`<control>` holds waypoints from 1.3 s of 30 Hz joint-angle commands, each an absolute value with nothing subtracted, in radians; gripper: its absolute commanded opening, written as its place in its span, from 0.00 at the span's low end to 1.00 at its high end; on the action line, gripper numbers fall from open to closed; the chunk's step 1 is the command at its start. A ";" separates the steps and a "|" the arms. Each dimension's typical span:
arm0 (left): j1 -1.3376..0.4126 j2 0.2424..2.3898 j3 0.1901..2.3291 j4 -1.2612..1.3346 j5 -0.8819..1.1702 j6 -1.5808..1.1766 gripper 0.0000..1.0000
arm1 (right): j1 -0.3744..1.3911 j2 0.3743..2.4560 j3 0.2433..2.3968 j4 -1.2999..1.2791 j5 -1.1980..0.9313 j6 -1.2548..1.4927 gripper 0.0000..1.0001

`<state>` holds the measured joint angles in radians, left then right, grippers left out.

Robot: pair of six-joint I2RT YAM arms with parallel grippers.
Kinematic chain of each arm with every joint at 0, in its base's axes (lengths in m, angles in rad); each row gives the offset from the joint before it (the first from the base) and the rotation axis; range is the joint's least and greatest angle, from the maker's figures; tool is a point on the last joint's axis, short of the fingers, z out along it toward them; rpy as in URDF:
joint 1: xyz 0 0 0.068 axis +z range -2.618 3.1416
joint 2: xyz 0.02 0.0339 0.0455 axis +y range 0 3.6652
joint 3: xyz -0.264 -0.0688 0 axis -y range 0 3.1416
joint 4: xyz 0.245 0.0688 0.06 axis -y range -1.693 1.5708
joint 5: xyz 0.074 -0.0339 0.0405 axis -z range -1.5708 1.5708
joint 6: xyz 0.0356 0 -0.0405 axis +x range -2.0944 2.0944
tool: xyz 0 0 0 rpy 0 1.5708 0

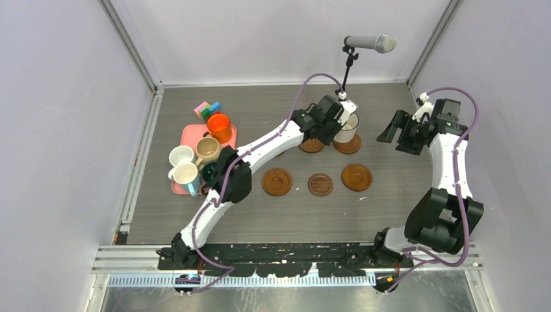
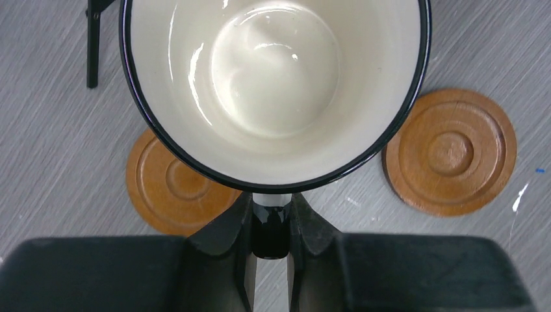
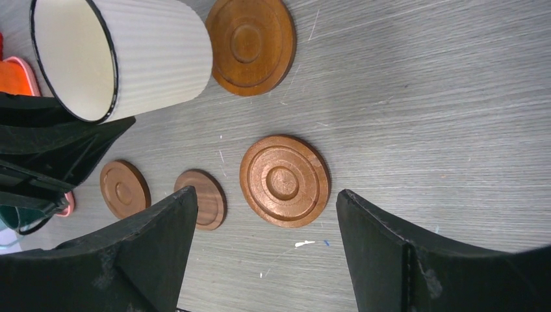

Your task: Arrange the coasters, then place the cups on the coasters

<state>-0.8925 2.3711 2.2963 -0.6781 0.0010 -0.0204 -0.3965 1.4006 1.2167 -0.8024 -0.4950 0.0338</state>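
Observation:
My left gripper (image 2: pixel 269 224) is shut on the black handle of a ribbed cream cup (image 2: pixel 273 84) with a dark rim. It holds the cup at the back of the table over the right back coaster; the cup hides part of it. Whether the cup's base touches anything is hidden. In the top view the left gripper (image 1: pixel 338 120) and cup (image 1: pixel 349 127) are over the back coasters (image 1: pixel 312 145) (image 1: pixel 349 145). Three more coasters (image 1: pixel 277 181) (image 1: pixel 320 184) (image 1: pixel 357 177) form a front row. My right gripper (image 1: pixel 388 132) (image 3: pixel 266 198) is open and empty, right of the coasters.
A pink tray (image 1: pixel 188 134) at the left holds orange (image 1: pixel 219 127), beige (image 1: pixel 208 149), white (image 1: pixel 180 156), light blue (image 1: pixel 187 177) and dark green (image 1: pixel 209 172) cups. Toy blocks (image 1: pixel 208 109) sit behind it. A microphone (image 1: pixel 370 43) on a stand rises behind the held cup.

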 commanded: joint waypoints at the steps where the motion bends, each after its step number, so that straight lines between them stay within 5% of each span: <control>1: -0.913 2.399 2.420 -0.529 -0.035 -0.043 0.00 | -0.404 1.362 1.226 -0.750 -0.455 0.079 0.83; 34: -0.916 2.572 2.522 -0.474 0.020 -0.068 0.00 | -0.405 1.380 1.227 -0.750 -0.487 0.077 0.83; 39: -0.916 2.579 2.520 -0.478 0.017 -0.072 0.10 | -0.405 1.379 1.226 -0.751 -0.488 0.076 0.83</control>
<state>-0.9127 2.5954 2.4516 -0.5919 0.0101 -0.0528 -0.4015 1.4002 1.2167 -0.7784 -0.4725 0.0669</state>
